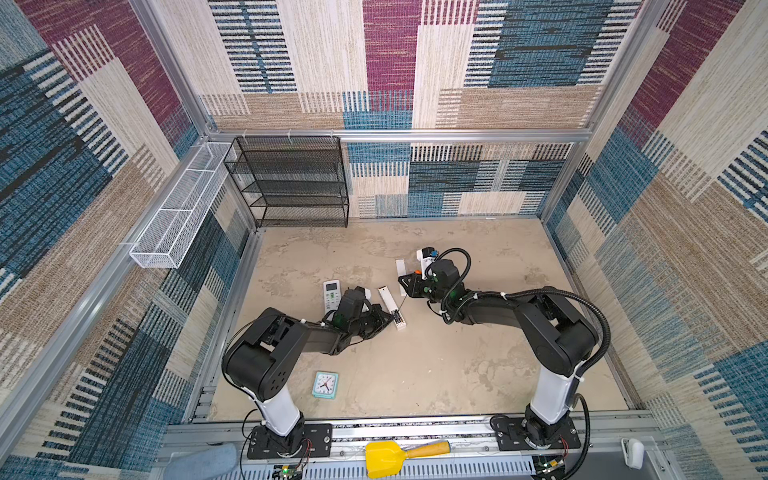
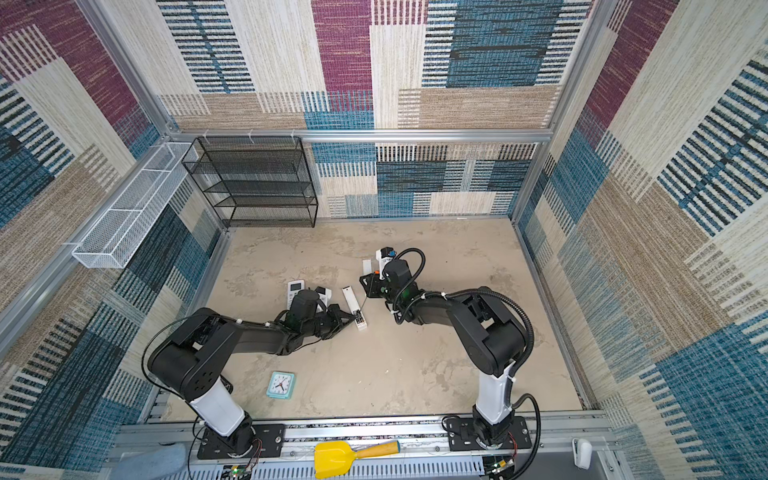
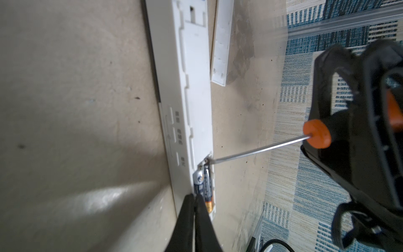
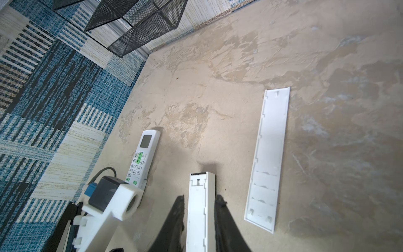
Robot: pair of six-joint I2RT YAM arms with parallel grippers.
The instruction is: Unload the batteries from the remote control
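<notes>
A long white remote control [image 3: 192, 87] lies back-up on the table [image 1: 457, 353] with its cover off. At its near end, two dark batteries [image 3: 206, 185] sit side by side in the open compartment, one showing a golden end. My left gripper [image 3: 194, 196] is shut and empty, its tips touching the compartment over the batteries' end. My right gripper [image 1: 409, 286] is shut on an orange-handled screwdriver [image 3: 261, 150]. The screwdriver's thin shaft slants down, and its tip sits at the far end of the battery compartment. Both top views show the remote [image 2: 354, 305] between the two grippers.
The remote's white cover [image 4: 268, 157] lies loose beside it. A second remote with green buttons [image 4: 142, 157] lies to the left, by my left arm. A small clock [image 1: 325, 385] sits near the front. A black mesh shelf [image 1: 291, 183] and a white wire basket [image 1: 183, 208] stand at the back left.
</notes>
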